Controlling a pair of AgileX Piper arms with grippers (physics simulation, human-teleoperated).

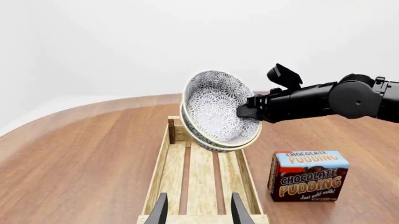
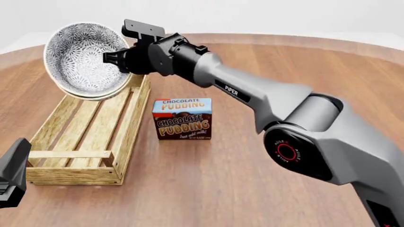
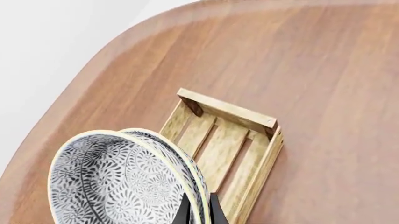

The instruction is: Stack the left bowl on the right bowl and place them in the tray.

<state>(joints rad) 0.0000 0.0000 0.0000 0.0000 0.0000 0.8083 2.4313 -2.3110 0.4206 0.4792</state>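
Over the wooden table (image 2: 265,189) our right gripper (image 2: 117,59) pinches the rims of the left bowl (image 2: 85,56) nested in the right bowl (image 2: 94,96), tilted above the tray's (image 2: 75,175) far end; lowering remains. Our left gripper (image 1: 196,210) is spread, empty.

Table (image 2: 252,189): reddish-brown wood, grain running in long streaks, satin finish. Its far edge curves round, with a paler bevelled rim (image 1: 74,105) showing along that curve. Behind it, a plain white backdrop (image 1: 124,42), no seams, windows or furniture visible. Floor not in view. Light is soft and even; shadows on the wood are faint and diffuse.
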